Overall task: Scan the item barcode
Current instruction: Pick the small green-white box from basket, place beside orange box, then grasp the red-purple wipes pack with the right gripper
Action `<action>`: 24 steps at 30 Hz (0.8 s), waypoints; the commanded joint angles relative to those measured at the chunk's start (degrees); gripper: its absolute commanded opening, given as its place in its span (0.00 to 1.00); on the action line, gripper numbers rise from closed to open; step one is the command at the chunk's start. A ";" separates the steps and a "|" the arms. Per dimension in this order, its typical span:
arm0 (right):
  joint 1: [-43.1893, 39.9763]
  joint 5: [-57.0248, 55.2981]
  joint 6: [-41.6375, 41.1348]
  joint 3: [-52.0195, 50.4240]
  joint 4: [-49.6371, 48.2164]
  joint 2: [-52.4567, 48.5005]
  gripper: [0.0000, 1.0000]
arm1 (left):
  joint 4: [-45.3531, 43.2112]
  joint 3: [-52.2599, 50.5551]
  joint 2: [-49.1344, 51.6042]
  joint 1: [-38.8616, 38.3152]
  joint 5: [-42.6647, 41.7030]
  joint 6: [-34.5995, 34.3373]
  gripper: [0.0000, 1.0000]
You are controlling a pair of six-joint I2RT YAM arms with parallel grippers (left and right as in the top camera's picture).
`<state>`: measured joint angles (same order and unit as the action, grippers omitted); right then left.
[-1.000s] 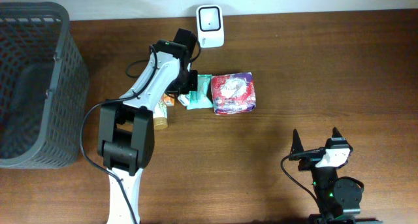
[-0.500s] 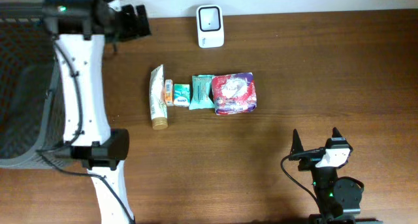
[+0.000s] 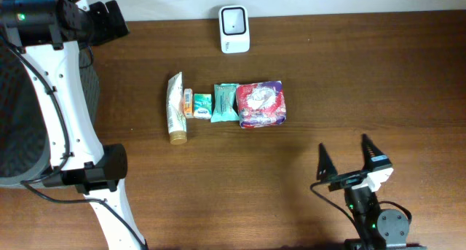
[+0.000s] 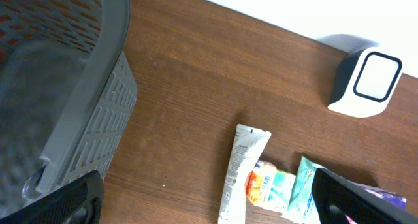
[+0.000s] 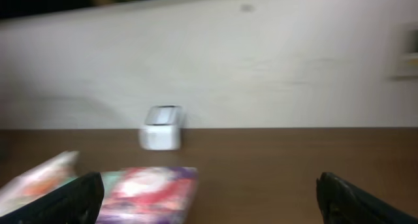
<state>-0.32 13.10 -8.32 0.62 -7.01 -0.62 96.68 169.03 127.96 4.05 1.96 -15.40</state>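
- The left fingers (image 3: 115, 25) are spread wide and hold nothing. They hang at the far left corner of the brown wooden bench (image 3: 364, 82), just beside the rim of the grey mesh plastic basket (image 3: 14, 133).
- The right fingers (image 3: 322, 162) are also spread wide and empty. They sit low at the near right edge, well apart from everything else.
- Five items lie untouched in a tight row mid-bench. From left to right they are a cream squeeze tube with a tan cap (image 3: 175, 117), a small orange-and-white item, a small green-and-white pack (image 3: 196, 104), a teal pouch (image 3: 225, 103) and a red-and-purple soft packet (image 3: 261, 104).
- The white box-shaped barcode scanner with a dark window (image 3: 234, 29) stands at the far edge against the wall, behind the row and apart from it.
- The right wrist view is blurred, but the scanner, the red-and-purple packet, the teal pouch and the pale and orange items at the left can be made out in it.
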 commanded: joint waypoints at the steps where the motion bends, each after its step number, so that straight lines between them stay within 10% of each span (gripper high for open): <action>1: 0.31 13.92 -9.55 -0.31 -10.58 0.44 0.99 | 0.02 0.79 -1.57 0.09 0.44 0.90 0.99; 3: 0.31 8.96 -11.74 0.74 -32.13 0.42 0.99 | 0.02 0.79 -1.57 0.09 0.44 0.90 0.99; 5: 0.31 3.87 -8.33 9.94 -31.21 -1.40 0.99 | 0.02 0.79 -1.57 0.09 0.44 0.90 0.99; 8: 0.31 3.69 9.03 41.77 10.36 -22.91 0.99 | 0.02 0.79 -1.57 0.09 0.44 0.90 0.99; 13: 0.31 17.75 9.57 77.46 49.99 -64.30 0.99 | 0.02 0.79 -1.57 0.09 0.44 0.90 0.99; 24: 0.50 17.77 -1.68 79.69 47.25 -104.67 0.99 | 0.02 0.79 -1.57 0.09 0.44 0.90 0.99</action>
<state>-0.27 32.08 -9.23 79.61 41.25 -103.66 96.73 169.29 127.50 4.03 1.96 -15.38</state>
